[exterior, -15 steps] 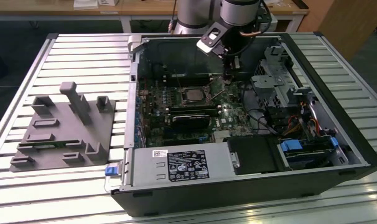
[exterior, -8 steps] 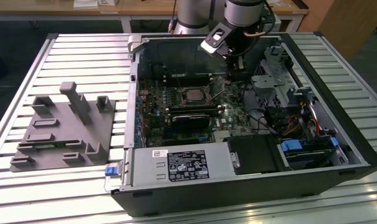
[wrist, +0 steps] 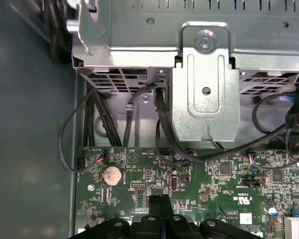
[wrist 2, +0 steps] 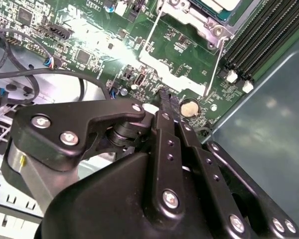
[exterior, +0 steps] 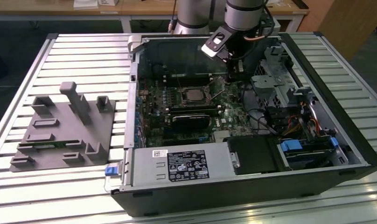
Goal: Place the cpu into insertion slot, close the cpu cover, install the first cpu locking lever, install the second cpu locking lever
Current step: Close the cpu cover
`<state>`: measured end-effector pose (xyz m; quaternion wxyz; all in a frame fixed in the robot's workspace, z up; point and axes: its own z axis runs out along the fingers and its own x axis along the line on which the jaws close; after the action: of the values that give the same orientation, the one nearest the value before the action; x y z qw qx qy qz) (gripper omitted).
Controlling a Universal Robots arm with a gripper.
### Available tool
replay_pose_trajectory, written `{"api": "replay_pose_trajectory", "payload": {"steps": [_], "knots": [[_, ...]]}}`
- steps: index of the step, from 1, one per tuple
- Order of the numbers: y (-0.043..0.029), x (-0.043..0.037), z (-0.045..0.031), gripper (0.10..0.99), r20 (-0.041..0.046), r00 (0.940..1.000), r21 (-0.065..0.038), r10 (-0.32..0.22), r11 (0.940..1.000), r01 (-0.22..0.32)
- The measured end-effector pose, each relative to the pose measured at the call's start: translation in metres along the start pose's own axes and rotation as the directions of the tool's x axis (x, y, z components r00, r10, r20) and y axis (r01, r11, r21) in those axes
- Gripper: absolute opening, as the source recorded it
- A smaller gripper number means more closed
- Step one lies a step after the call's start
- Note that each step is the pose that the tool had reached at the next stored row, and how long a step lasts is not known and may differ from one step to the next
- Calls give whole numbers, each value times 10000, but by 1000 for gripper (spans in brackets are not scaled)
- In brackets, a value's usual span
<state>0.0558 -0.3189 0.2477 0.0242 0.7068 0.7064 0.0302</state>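
The cpu lies flat in the insertion slot on the green board, with the silvery cpu cover lying over its edges. A thin silver locking lever runs from the socket's corner toward my fingertips. My gripper hangs inside the case, to the exterior view's right of the socket. Its black fingers are shut, with nothing visible between them in both wrist views. The gripper tip hovers just above the board beside a round coin battery. The gripper stands apart from the cpu.
A metal drive cage with black cables stands close beyond the gripper. Memory slots and the case wall flank the socket. A black card, the power supply and a grey fixture block lie nearer the front.
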Motion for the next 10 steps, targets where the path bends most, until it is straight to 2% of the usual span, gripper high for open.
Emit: {"api": "replay_pose_trajectory", "payload": {"steps": [10], "knots": [[-10, -1, 139, 106, 16, 10000, 3, -2, 10000, 2]]}}
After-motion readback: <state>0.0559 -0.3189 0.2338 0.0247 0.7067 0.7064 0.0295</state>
